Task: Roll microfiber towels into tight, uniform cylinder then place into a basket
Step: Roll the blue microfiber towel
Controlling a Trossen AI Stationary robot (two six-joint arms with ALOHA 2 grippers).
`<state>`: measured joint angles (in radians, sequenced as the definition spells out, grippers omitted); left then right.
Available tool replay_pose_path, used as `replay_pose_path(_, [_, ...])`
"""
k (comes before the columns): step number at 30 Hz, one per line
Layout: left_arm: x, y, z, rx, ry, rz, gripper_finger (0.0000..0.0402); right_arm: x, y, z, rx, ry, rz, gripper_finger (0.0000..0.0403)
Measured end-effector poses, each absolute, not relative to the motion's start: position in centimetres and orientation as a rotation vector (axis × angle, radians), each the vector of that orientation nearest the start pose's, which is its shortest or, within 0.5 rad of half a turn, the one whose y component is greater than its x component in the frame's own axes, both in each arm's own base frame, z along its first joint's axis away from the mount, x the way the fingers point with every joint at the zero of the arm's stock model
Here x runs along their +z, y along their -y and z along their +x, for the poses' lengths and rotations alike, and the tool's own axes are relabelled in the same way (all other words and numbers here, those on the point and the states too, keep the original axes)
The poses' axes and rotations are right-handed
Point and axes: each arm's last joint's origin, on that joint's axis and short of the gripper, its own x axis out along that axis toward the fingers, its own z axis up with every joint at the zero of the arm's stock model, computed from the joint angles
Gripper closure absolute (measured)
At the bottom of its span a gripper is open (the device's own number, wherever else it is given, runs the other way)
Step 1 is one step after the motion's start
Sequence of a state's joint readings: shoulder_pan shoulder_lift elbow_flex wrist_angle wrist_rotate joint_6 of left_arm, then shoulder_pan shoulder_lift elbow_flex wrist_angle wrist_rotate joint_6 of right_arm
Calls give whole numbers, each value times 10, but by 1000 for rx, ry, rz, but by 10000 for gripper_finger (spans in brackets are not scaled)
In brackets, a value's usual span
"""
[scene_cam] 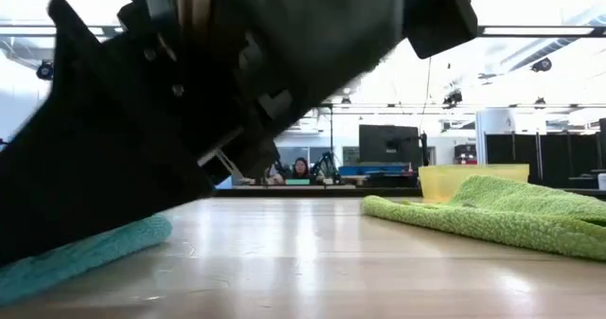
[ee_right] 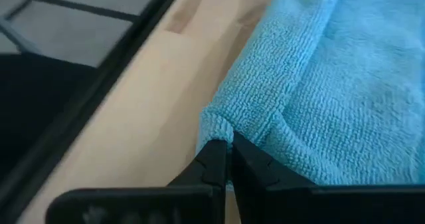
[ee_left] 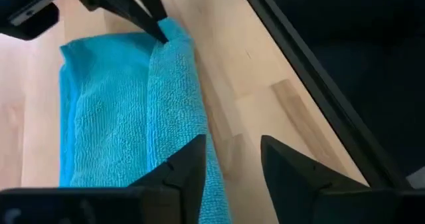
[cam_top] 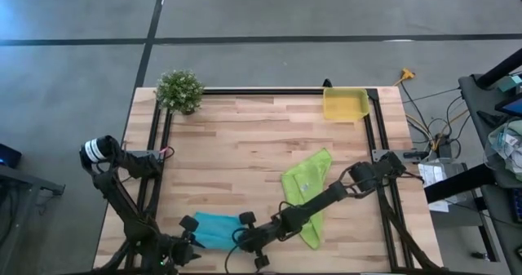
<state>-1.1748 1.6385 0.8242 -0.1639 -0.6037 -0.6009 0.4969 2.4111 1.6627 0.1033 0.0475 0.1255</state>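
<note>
The wooden counter [cam_top: 245,144] carries everything. At its far edge, on the right side, stands the yellow basket [cam_top: 345,104]; as far as the high view shows, there is nothing in it. The small potted plant [cam_top: 179,91] stands at the far left corner, well apart from the towels.

The right arm reaches in a long diagonal from the right side of the counter down to the near edge, and it passes over the lime-green towel [cam_top: 307,192], which lies loose and crumpled right of the middle. The right gripper [ee_right: 229,159] has its fingers pressed together, and they pinch a folded edge of the turquoise-blue towel [cam_top: 216,228]. This towel lies partly folded at the near edge, between the two grippers.

The left arm comes from the left side and bends down to the near edge. The left gripper [ee_left: 232,159] is low over the counter at the other end of the blue towel. Its fingers are spread, one just beside the towel's edge and one over bare wood, and they hold nothing.

In the low view a dark arm fills most of the picture and hides much of the blue towel. A person [scene_cam: 300,168] sits far behind in the room.
</note>
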Motion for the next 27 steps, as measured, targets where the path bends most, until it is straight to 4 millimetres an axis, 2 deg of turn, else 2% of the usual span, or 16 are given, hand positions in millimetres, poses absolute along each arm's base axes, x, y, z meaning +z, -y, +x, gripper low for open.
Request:
replay_pose_path(10, [130,275,131,-287,-806,224,255,103,-246,455,404,-616,67,394])
replay_pose_path(19, [136,280,132,-317,-760,317,255,100,-248,452,449,-638,90,394])
replay_pose_path(27, [145,282,131,-304,-789,422,254,117,-255,454,586,-570,251,394])
